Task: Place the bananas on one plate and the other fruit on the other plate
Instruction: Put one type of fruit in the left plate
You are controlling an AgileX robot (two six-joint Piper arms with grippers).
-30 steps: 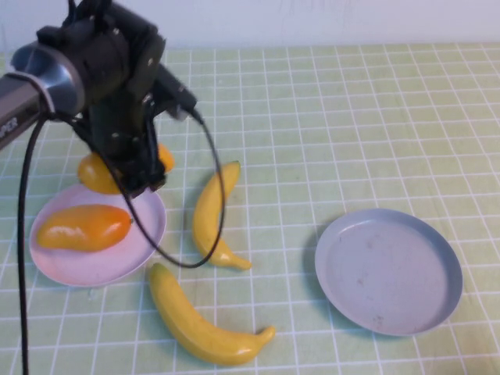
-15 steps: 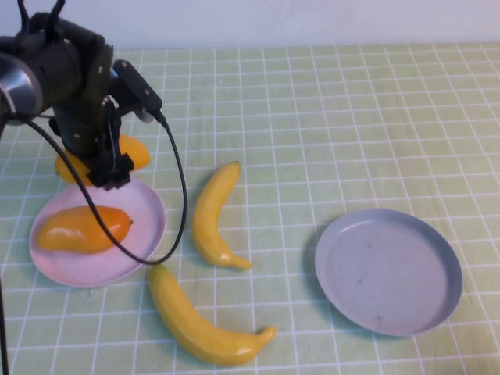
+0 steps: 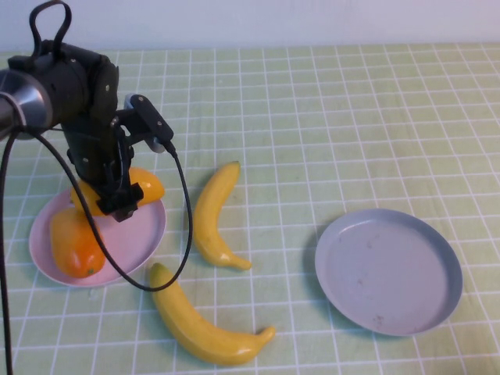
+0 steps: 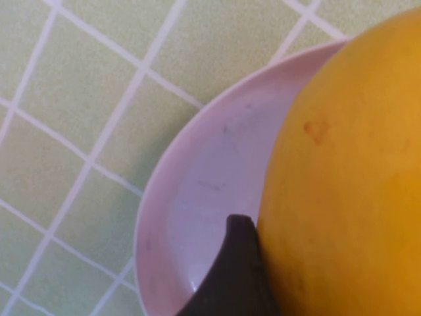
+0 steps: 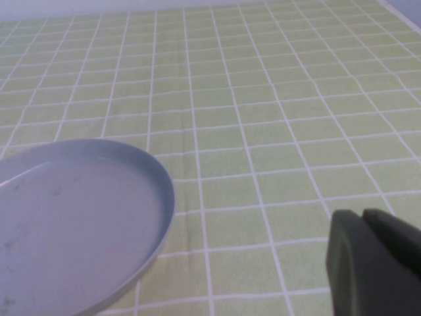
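Note:
My left gripper [image 3: 117, 199] is shut on an orange-yellow mango [image 3: 143, 187] and holds it low over the far rim of the pale pink plate [image 3: 144, 230]. In the left wrist view this mango [image 4: 348, 171] fills the picture beside one dark finger [image 4: 237, 276], with the pink plate [image 4: 197, 197] under it. A second, more orange mango [image 3: 74, 244] lies on the plate's left side. The smaller banana [image 3: 211, 215] and the bigger banana [image 3: 203, 324] lie on the cloth. The grey-blue plate [image 3: 388, 269] is empty at the right. My right gripper [image 5: 378, 263] is shut, beside the grey-blue plate [image 5: 72, 224].
A green checked cloth [image 3: 328, 125] covers the table. The left arm's black cable [image 3: 183, 211] loops down past the pink plate toward the bananas. The right arm does not show in the high view.
My left gripper moved the held mango from behind the pink plate down onto its far rim. The mango on the plate shifted left and turned end-on.

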